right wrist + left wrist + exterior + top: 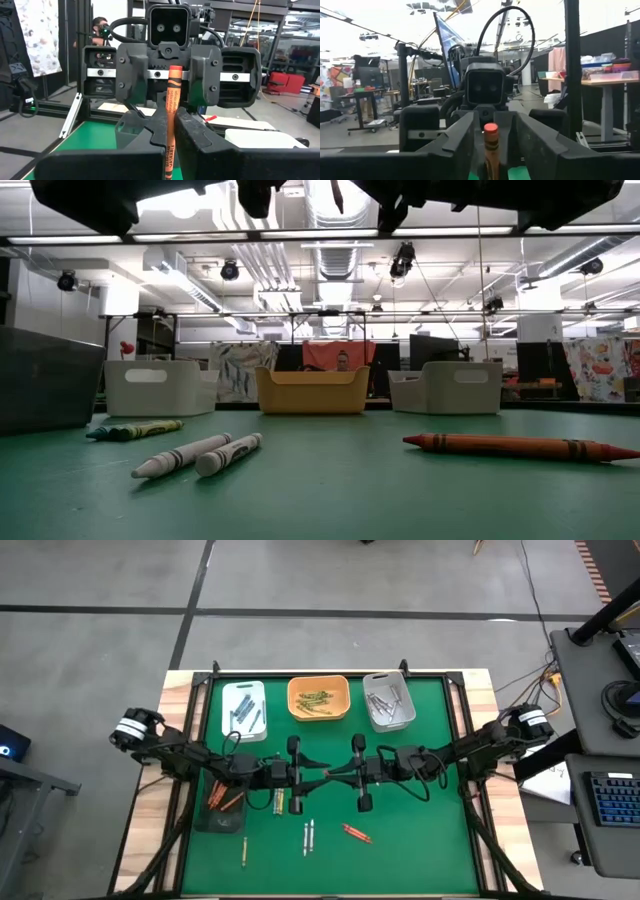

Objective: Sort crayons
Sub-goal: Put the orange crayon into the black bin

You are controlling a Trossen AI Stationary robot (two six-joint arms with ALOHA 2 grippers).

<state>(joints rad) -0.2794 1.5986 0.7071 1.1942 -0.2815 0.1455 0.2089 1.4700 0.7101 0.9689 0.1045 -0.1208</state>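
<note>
Four trays sit on the green mat point(420, 840). Farthest left is a dark tray point(205, 820) with a few red-orange crayons point(222, 795) in it; their number is hard to make out, perhaps four. Along the far edge stand three more: a white tray point(243, 690) with dark blue-grey crayons point(245, 715), an orange tray point(318, 683) with yellow-olive crayons point(316, 702), and a grey tray point(372, 685) with grey-white crayons point(390, 705).

One loose olive crayon point(243, 852) lies near the front at left. Two more, one yellow-olive and one darker point(135, 430), lie side by side just beside the left arm. Two white crayons point(200, 455) lie together in front of the middle, and two red-orange crayons lie to their right.

Both arms meet over the centre. The left gripper point(312, 776) has its fingers apart, with the tip of one orange crayon point(172, 100) standing between them without being pressed. The right gripper point(170, 150) is clamped on that crayon's other end, holding it above the mat.
</note>
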